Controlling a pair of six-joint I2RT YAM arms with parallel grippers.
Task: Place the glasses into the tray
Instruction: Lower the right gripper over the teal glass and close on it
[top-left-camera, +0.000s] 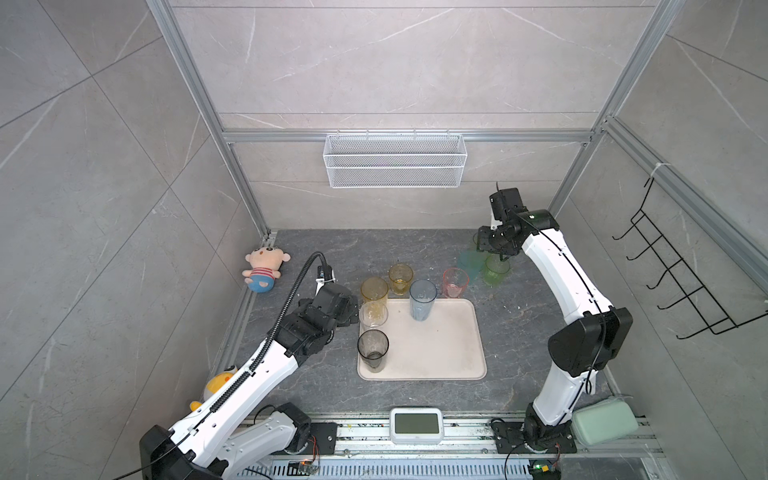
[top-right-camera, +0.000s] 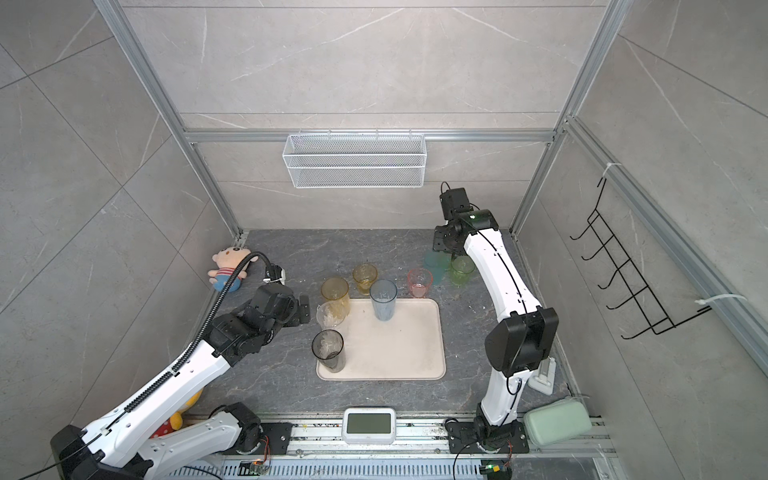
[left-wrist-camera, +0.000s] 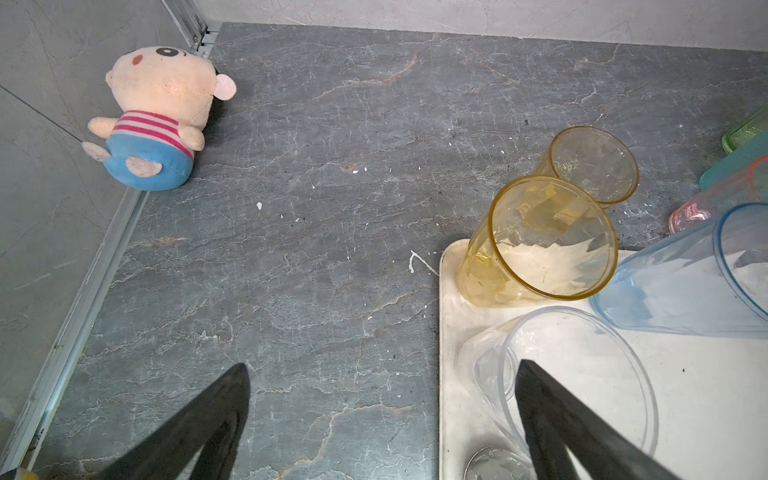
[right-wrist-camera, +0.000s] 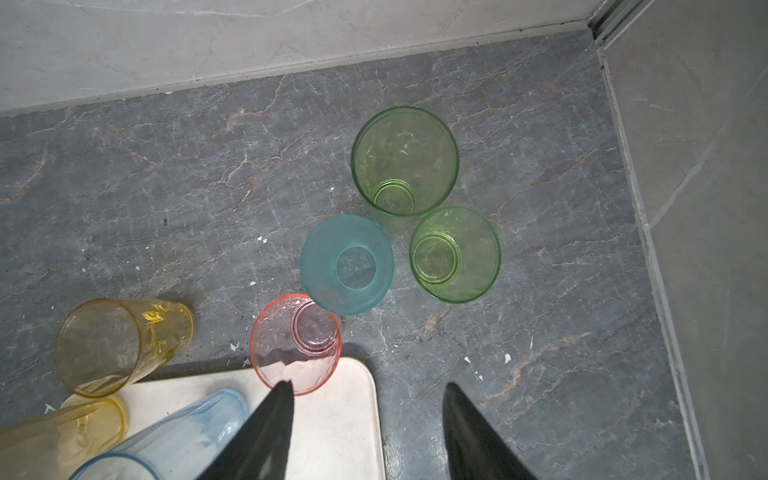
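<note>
1. The tray (top-left-camera: 440, 349) lay in the middle of the worktop (top-left-camera: 316, 249) with four glasses standing on it. The smoky grey glass (top-left-camera: 373, 351), the clear glass (top-left-camera: 373, 316) and the tall yellow glass (top-left-camera: 374, 291) stood in a row along its left edge, and the blue glass (top-left-camera: 422, 301) stood near its far edge. To my eye that tight row was meant to keep the middle free for the rest.
2. Five glasses stood off the tray. The amber glass (top-left-camera: 400, 279) was just behind the far edge and the pink glass (right-wrist-camera: 295, 345) just beside the far right corner. The teal glass (right-wrist-camera: 347, 270), the nearer green glass (right-wrist-camera: 455, 253) and the farther green glass (right-wrist-camera: 405, 160) clustered towards the back right.
3. The left gripper (left-wrist-camera: 382, 386) was spread wide and empty beside the tray's left edge, next to the clear glass. I could not tell whether a finger touched that glass.
4. The right gripper (right-wrist-camera: 368, 388) hung above the back-right cluster, jaws partly parted and nothing between them. That gap looked to me roughly sized for a tumbler. Which glass it was lined up on, I could not tell.
</note>
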